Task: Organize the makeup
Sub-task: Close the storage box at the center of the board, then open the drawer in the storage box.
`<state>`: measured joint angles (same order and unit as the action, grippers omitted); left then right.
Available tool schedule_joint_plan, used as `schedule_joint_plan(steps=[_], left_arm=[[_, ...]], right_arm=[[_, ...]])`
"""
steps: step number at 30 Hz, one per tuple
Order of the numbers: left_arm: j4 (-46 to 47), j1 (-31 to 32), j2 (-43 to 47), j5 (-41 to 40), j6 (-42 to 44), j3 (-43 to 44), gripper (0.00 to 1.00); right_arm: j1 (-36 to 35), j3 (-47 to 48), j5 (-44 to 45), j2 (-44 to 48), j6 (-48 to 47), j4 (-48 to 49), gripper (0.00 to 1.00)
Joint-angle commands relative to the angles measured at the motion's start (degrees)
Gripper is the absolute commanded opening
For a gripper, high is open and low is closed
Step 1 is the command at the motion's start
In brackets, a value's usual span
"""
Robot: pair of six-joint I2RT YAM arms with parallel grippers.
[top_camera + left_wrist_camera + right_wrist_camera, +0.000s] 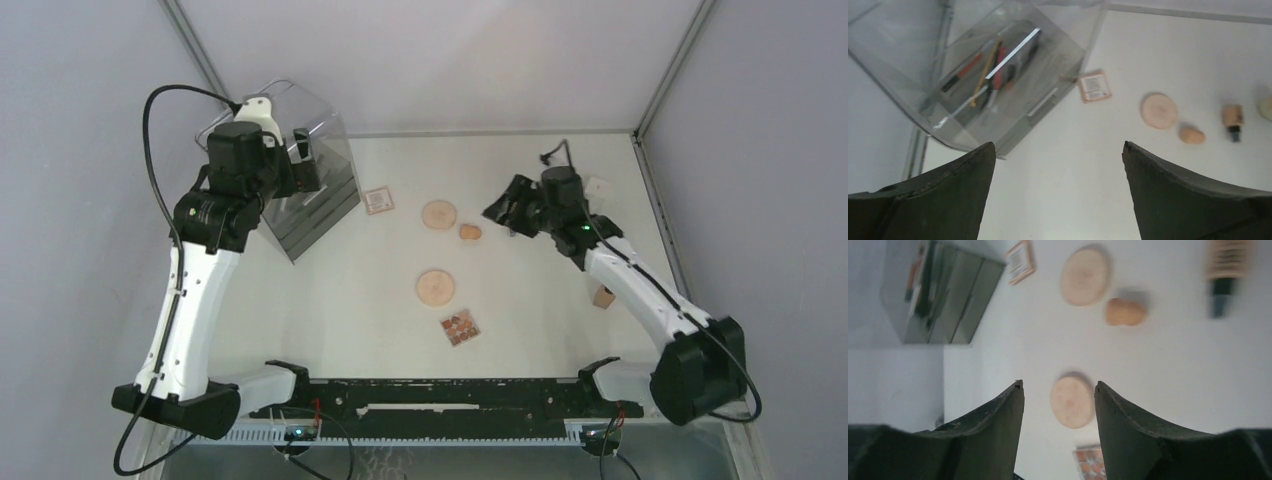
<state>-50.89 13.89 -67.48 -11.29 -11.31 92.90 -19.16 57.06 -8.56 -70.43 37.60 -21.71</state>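
Makeup lies across the white table: a square palette [379, 201], two round peach discs [438, 214] [435, 287], a beige sponge [470, 232] and a coloured palette [459, 327]. In the left wrist view, red pencils and black brushes [993, 70] lie inside the clear organizer [310, 205], and a tan bottle [1233, 120] lies past the sponge [1192, 135]. My left gripper [303, 160] [1059, 145] hangs open and empty beside the organizer. Raised right of the sponge, my right gripper [505, 208] [1058, 385] is open and empty, with the near disc [1072, 401] below it.
A small tan item [602, 296] lies beside the right arm's forearm, and a pale square item [598, 188] sits near the back right. Grey walls close the table at the back and both sides. A pale jar [1267, 107] shows at the left wrist view's right edge.
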Motion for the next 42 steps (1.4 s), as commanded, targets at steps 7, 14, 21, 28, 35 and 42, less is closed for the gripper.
schedule_joint_plan(steps=[7,14,21,28,35,42], left_arm=[[4.25,-15.98,1.51,-9.31,-2.5,-1.33,1.0],[15.73,-26.03,-0.55,7.61,-8.62,-8.9,1.0],[13.85,-26.22,-2.61,10.04,-9.52,-10.61,0.99],[15.74,-26.29,-1.53,11.1,-9.02,-13.56,1.0],[18.77,-26.29,-3.59,22.11,-12.25,-16.2,0.99],[20.36,-25.76,-2.87,27.35,-12.91,-16.03,0.99]], right_arm=[[-19.03,9.11,-8.1,-23.19,2.52,31.79,0.68],[-21.27,16.48,-7.68,-38.87,19.52,50.63,0.79],[-22.24,30.15,-14.82,-54.13,26.85,52.85,0.46],[-23.15,39.8,-12.89,-62.86,27.4,52.31,0.37],[-23.45,53.21,-12.37,-71.39,27.23,47.3,0.37],[-23.68,59.25,-13.16,-76.55,28.47,47.2,0.37]])
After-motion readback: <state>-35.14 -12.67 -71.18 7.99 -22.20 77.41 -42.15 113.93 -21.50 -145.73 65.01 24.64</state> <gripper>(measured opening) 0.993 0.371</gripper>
